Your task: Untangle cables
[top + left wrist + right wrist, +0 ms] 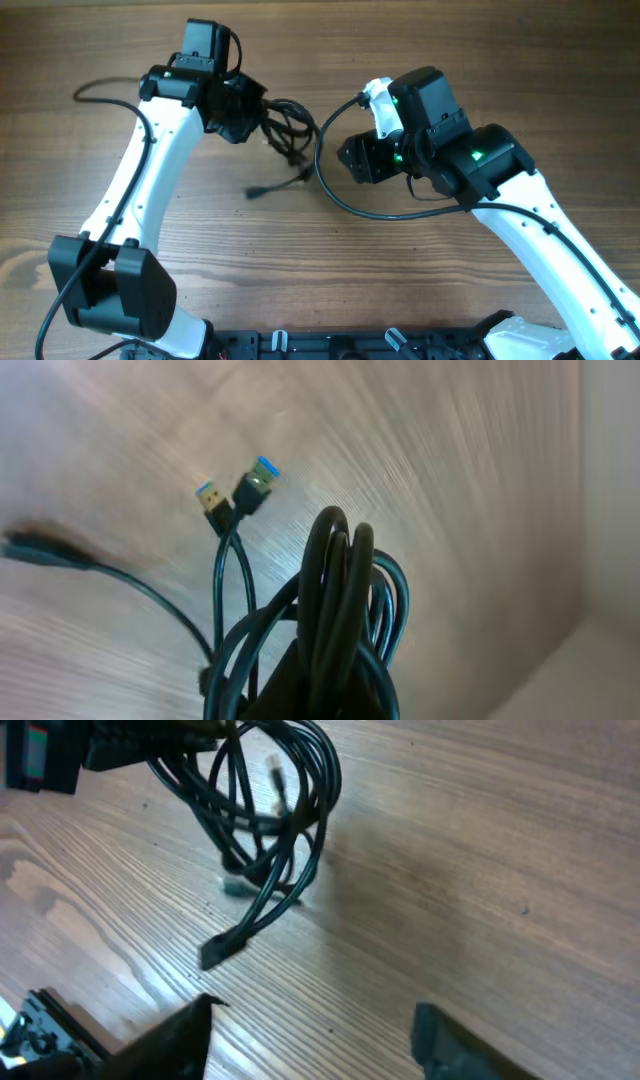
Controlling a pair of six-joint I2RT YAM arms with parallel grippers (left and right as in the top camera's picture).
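Looped cables (340,600) hang clamped in the raised left pincer (250,112), two blue-tipped plugs (255,480) trailing. Right pincer (315,1040) hovers, jaws apart.

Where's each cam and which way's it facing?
Overhead: above table, straight down; left arm, right arm, cable bundle between.
Left wrist: on left arm, down along the gripped bundle to two USB plugs; own body unclear.
Right wrist: raised, across table toward bundle; own open fingers at bottom.
Shared: all three see the bundle.
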